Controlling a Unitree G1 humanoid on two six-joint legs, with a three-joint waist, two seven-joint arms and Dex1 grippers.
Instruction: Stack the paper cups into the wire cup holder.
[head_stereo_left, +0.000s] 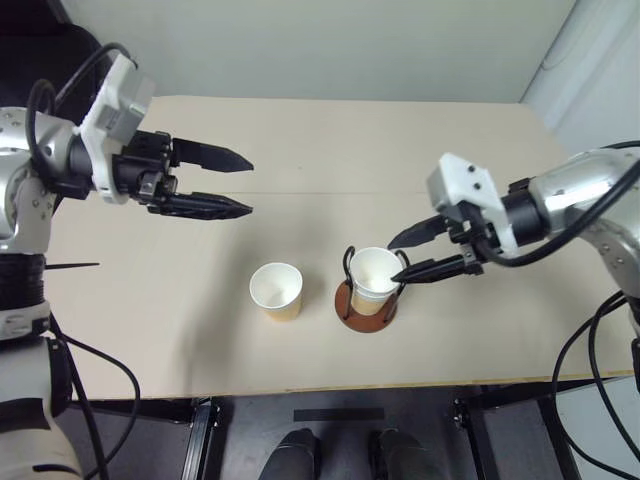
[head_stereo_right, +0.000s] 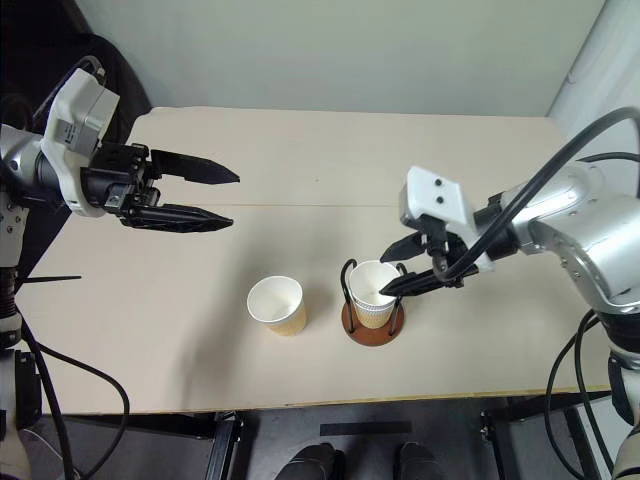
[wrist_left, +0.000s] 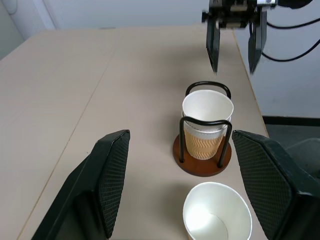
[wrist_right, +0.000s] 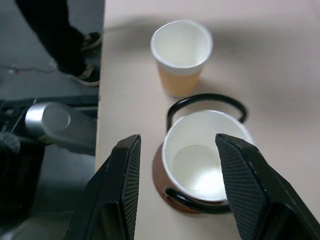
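Hovering just right of centre in the head view, the right gripper (head_stereo_left: 404, 254) is seen with its two black fingers parted and nothing between them, their tips flanking the rim of the tan-yellow paper cup with the white inside (head_stereo_left: 374, 280) that is seated in the wire cup holder (head_stereo_left: 366, 304), a reddish-brown disc base with two thin dark upright loops. Whether a fingertip touches the rim cannot be told. A risk is judged here: if the fingers are drawn away sideways rather than lifted, the rim or a wire loop could be caught, and the light holder (it looks free-standing on the table) could be dragged or tipped. The white band visible above the tan sleeve in the left wrist view suggests that two cups may be nested, though this cannot be settled.

Lower and left of the holder, near centre-bottom of the frame, a second identical paper cup (head_stereo_left: 277, 290) is found upright on the pale wooden table (head_stereo_left: 300, 140), near the holder but apart from it. It could be knocked over by a careless approach.

In the upper left, the left gripper (head_stereo_left: 240, 184) is held well apart from both cups, its fingers spread wide and empty.
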